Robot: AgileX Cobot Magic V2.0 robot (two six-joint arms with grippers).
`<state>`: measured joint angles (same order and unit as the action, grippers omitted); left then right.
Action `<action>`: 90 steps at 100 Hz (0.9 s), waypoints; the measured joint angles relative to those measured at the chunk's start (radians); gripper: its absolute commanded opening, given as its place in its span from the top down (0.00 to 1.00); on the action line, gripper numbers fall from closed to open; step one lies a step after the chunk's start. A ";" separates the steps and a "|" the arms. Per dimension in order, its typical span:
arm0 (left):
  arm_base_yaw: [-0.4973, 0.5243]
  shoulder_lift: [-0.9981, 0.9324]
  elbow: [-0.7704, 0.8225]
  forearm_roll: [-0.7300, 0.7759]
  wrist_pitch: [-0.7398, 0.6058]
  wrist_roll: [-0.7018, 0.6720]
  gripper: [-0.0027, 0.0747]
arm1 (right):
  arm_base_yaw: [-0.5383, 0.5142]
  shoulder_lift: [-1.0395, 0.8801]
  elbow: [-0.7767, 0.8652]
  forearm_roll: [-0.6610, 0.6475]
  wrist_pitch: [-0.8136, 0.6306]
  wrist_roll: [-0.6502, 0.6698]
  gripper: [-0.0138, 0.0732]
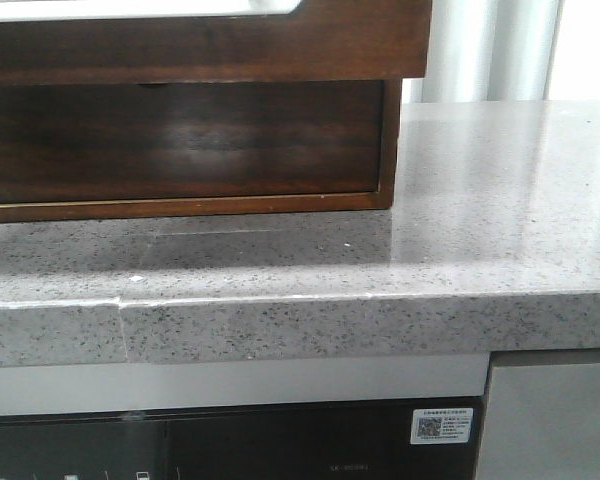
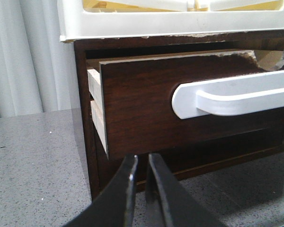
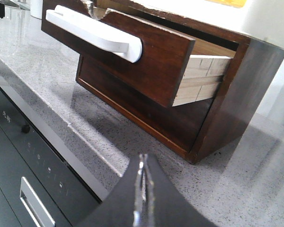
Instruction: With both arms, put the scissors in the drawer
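Note:
The scissors are not in any view. The drawer [image 2: 142,104], the upper one of the dark wood-grain box [image 3: 236,94], stands pulled out part way and carries a long white handle [image 2: 227,94]. It also shows in the right wrist view [image 3: 156,61] and as an overhanging front at the top of the front view [image 1: 200,50]. My left gripper [image 2: 143,158] is low in front of the drawer's left corner, jaws a narrow gap apart and empty. My right gripper [image 3: 143,161] is shut and empty over the counter's front edge, off the box's right corner. Neither gripper shows in the front view.
The box stands on a grey speckled counter [image 1: 480,220]. A white tray [image 2: 170,23] sits on top of the box. A black appliance panel [image 1: 230,445] lies below the counter's front edge. Pale curtains [image 2: 23,56] hang behind.

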<state>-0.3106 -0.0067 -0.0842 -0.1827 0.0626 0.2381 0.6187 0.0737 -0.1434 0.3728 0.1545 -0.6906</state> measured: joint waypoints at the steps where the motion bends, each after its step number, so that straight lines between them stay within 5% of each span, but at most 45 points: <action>1: 0.000 0.000 0.000 0.000 0.000 0.000 0.96 | 0.000 0.000 0.000 0.000 0.000 0.000 0.96; 38: 0.017 0.000 0.055 0.137 -0.002 0.000 0.96 | 0.000 0.000 0.000 0.000 0.000 0.000 0.96; 90: 0.338 0.000 0.090 0.159 0.083 -0.323 0.96 | 0.000 0.000 0.001 0.000 0.000 0.000 0.96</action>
<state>0.0272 -0.0067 0.0054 -0.0240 0.1457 -0.0852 0.6187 0.0737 -0.1428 0.3728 0.1545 -0.6906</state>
